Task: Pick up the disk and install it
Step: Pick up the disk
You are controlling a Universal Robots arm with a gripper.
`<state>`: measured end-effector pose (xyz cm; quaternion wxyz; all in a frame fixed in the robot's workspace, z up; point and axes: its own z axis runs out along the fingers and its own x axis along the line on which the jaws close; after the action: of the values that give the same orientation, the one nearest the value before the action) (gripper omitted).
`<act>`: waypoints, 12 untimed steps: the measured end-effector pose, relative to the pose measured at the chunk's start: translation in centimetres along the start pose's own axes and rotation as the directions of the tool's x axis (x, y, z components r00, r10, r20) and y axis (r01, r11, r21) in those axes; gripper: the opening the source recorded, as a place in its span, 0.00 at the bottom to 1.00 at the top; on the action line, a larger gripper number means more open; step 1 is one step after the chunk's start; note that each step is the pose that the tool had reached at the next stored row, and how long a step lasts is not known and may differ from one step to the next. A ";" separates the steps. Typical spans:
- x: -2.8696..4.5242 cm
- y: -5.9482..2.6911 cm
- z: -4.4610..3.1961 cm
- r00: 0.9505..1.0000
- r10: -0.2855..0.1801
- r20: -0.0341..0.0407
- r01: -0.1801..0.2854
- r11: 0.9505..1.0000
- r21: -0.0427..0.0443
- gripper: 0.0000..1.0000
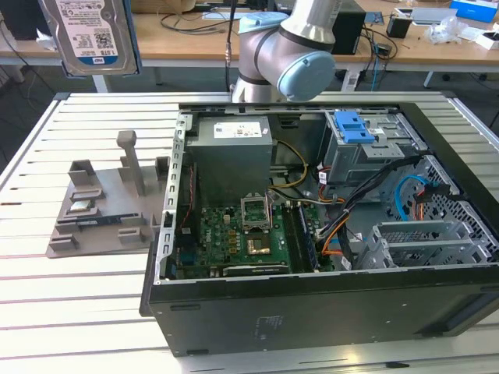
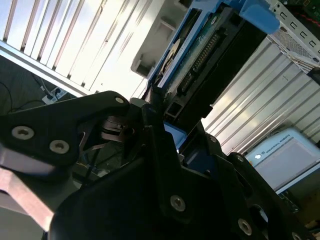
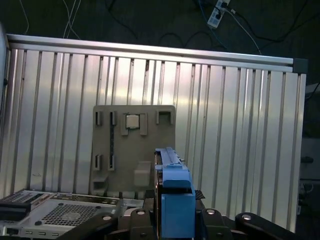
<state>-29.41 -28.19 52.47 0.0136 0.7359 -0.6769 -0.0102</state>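
Note:
The disk (image 1: 87,35), silver with a blue-and-white label and blue side rails, hangs high in the air at the exterior view's upper left, above the grey fixture plate (image 1: 97,210). In the first wrist view the disk (image 3: 172,195) shows edge-on, its blue rail rising between the black fingers (image 3: 222,220) of my gripper (image 3: 172,222). In the second wrist view my gripper (image 2: 167,127) is shut on the disk (image 2: 197,57), whose connector edge faces the wrist camera.
An open computer case (image 1: 312,312) lies on the slatted metal table (image 1: 47,296). Inside it are a grey drive cage with a blue latch (image 1: 355,128), a power-supply box (image 1: 232,156), a motherboard (image 1: 242,241) and cables. The arm's base (image 1: 269,62) stands behind the case.

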 end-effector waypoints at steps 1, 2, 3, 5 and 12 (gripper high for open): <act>0.04 -0.49 -0.01 1.000 0.000 0.000 0.000 1.000 0.000 0.36; 0.07 -0.92 -0.03 1.000 0.000 0.000 0.000 1.000 -0.001 0.36; 0.13 -1.58 -0.05 1.000 0.000 0.000 0.000 1.000 -0.001 0.36; 0.21 -2.46 -0.08 1.000 0.000 0.000 0.000 1.000 -0.002 0.36; 0.41 -4.87 -0.16 1.000 0.000 0.000 0.000 1.000 -0.004 0.36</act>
<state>-24.52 -28.20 52.47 0.0148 0.7359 -0.6769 -0.0115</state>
